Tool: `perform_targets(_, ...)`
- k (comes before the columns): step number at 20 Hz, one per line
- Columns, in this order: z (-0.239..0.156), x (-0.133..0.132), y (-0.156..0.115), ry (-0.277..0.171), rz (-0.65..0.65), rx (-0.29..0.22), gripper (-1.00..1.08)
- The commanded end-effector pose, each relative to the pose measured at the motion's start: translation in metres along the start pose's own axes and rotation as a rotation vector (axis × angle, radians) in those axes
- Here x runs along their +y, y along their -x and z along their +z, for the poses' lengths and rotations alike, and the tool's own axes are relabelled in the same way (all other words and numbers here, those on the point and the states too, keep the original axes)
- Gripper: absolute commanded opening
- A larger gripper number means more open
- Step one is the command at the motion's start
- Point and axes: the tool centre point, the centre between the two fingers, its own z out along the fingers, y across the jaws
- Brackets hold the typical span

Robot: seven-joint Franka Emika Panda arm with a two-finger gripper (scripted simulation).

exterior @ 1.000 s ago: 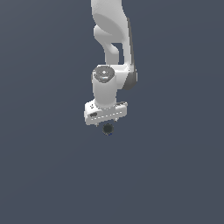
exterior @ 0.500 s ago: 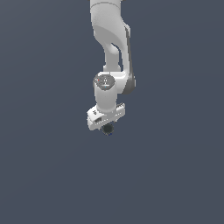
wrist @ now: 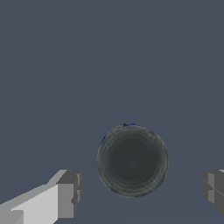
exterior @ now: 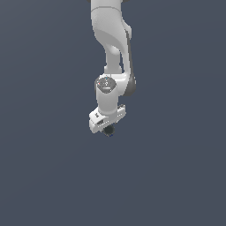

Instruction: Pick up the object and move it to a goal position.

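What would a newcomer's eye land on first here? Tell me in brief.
First, the white arm hanging from the top of the exterior view against bare grey. Then the dark round can top in the wrist view, sitting between the claw fingers with gaps either side, so the claw is open.

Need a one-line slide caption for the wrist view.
Open gripper fingers straddle the dark round can top, not touching it.

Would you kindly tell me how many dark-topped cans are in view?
1. The dark-topped can sits between the open gripper's fingers, clear of both. Nothing suggests hidden ones.
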Motion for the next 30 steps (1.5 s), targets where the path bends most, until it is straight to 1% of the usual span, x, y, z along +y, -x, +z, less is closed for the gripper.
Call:
perform_targets(1,0.001,0.000,0.000,0.000,0.000,0.000,1.00)
perform_targets(5,0.012,0.000,0.000,0.000,-0.002,0.000,1.00)
perform_targets(12,0.044,-0.001,0.001,0.000,-0.005,0.001,1.00)
perform_targets(17,0.050,0.000,0.000,0.000,-0.005,0.001,1.00)
perform_targets(18,0.050,0.000,0.000,0.000,-0.005,0.001,-1.00)
perform_targets(30,0.048,0.001,0.000,0.001,-0.004,0.001,-1.00)
